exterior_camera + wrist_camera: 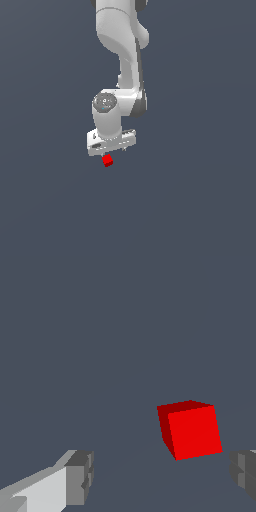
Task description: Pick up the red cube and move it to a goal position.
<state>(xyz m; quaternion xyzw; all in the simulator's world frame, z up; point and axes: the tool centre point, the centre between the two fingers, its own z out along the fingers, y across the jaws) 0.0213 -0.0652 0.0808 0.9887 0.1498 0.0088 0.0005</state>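
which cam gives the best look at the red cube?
Wrist view: the red cube is large, three faces visible, lying between the open tool's fingertips, nearer one. The exterior view shows the cube only as a tiny speck just below the tool.

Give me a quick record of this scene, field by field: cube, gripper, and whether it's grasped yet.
cube: red cube, small, on the plain grey surface
gripper: gripper open, fingers spread wide
relation: cube lies between the fingers, nearer one of them, touching neither
exterior view: cube just below the gripper
grasped: no
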